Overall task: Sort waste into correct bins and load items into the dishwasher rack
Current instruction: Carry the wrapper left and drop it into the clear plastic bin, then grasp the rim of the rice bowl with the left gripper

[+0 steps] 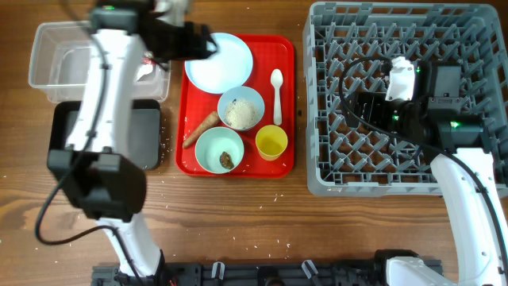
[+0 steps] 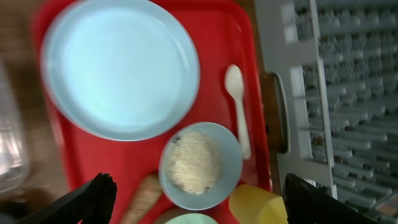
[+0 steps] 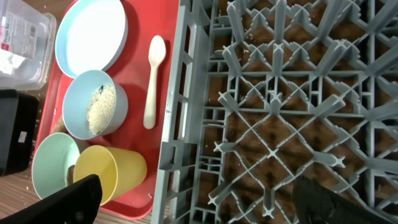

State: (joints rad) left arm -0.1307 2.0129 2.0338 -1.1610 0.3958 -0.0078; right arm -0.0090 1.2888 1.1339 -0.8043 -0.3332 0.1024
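The pale-blue plate (image 1: 226, 63) lies at the back of the red serving tray (image 1: 286, 48). In front of it are a pale-blue bowl of rice (image 1: 240, 109), a teal bowl (image 1: 220, 149) with a brown lump, a yellow cup (image 1: 271, 142), a white spoon (image 1: 276, 89) and a brown root stick (image 1: 201, 129). My left gripper (image 1: 196, 41) hovers open and empty over the plate's left edge; its wrist view shows the plate (image 2: 118, 65) and rice bowl (image 2: 199, 165) below the gripper (image 2: 199, 200). My right gripper (image 3: 202, 199) is open and empty above the grey rack (image 1: 397, 159). The red-and-white wrapper (image 3: 17, 28) lies in the clear tub (image 1: 48, 56).
The black tray (image 1: 147, 135) sits in front of the clear tub, left of the red tray. Loose rice grains are scattered on the wooden table (image 1: 238, 214) near the trays. The left arm crosses above the tub and black tray.
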